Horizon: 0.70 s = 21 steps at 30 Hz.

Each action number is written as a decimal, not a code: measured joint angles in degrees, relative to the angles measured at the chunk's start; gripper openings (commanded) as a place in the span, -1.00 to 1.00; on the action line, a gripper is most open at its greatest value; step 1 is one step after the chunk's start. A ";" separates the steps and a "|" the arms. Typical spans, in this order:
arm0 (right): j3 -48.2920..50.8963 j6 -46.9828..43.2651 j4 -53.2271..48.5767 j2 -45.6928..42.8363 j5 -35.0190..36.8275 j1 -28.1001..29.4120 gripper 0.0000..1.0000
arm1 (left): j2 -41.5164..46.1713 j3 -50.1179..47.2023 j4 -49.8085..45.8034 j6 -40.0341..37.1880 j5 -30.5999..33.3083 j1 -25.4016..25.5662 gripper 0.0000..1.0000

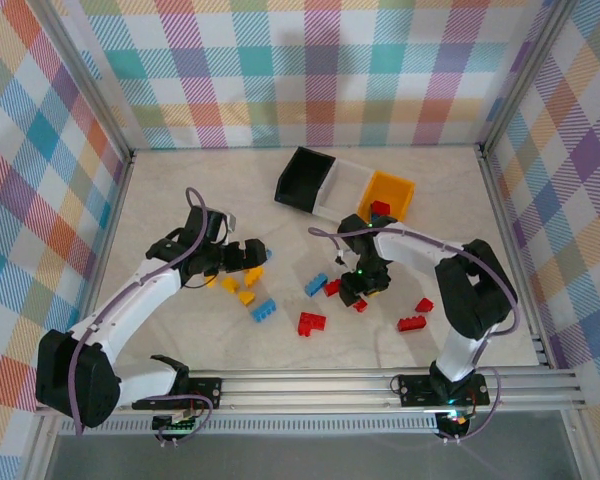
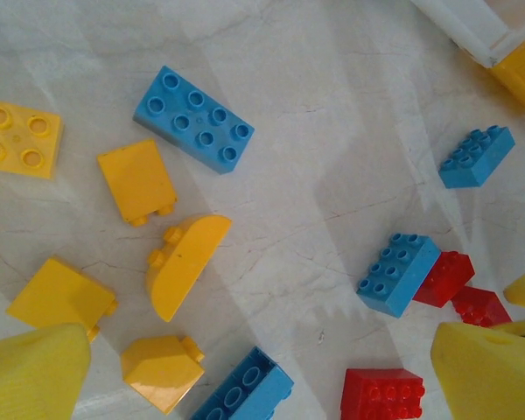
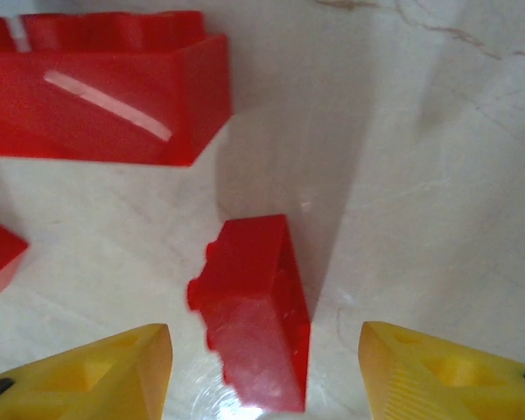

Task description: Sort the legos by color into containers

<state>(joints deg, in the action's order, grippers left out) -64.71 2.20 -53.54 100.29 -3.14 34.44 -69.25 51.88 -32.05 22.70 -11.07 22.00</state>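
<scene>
Glossy hard plastic, round studs. Spread right tool (image 3: pixel 262 354) straddling small red brick (image 3: pixel 254 306), tilted on marbled desk (image 3: pixel 437 175), gaps both sides, no contact; near side of bin row (image 1: pixel 300 185). 3 joined rectangular bins: black, white, orange-yellow. Wide-spread left tool (image 2: pixel 262 376) above 5 yellow pieces (image 2: pixel 188 262), 4 blue bricks (image 2: pixel 192 118), 3 red bricks (image 2: pixel 381 394), near-left of bin row.

- Legos (image 3: pixel 254 306): glossy, smooth plastic; one red is scuffed.
- Table (image 2: pixel 332 114): smooth, marble-look, slight sheen.
- Right claw (image 3: pixel 262 332) fingers (image 3: pixel 446 372): matt yellow plastic, finely ribbed.
- Bins (image 1: pixel 302 180): smooth plastic.
- Rails (image 1: pixel 310 385): brushed metal.
</scene>
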 measured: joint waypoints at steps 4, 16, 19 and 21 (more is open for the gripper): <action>0.00 0.31 0.81 1.46 1.51 0.07 0.08 | 0.00 0.00 0.07 0.00 0.02 0.00 1.00; 0.11 2.01 3.04 2.40 3.17 0.07 -0.46 | -0.55 0.00 0.09 0.02 0.04 0.00 1.00; 0.11 2.08 2.93 2.29 3.52 0.07 -0.47 | -0.55 0.00 0.26 0.02 0.15 0.00 1.00; 0.11 2.27 2.78 2.08 3.78 0.04 -0.49 | -0.63 0.00 0.33 0.02 0.17 0.00 1.00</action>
<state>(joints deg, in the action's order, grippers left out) -64.60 4.47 -50.76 102.37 0.64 34.48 -69.89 51.88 -31.73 22.72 -10.90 22.00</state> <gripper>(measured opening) 0.275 0.999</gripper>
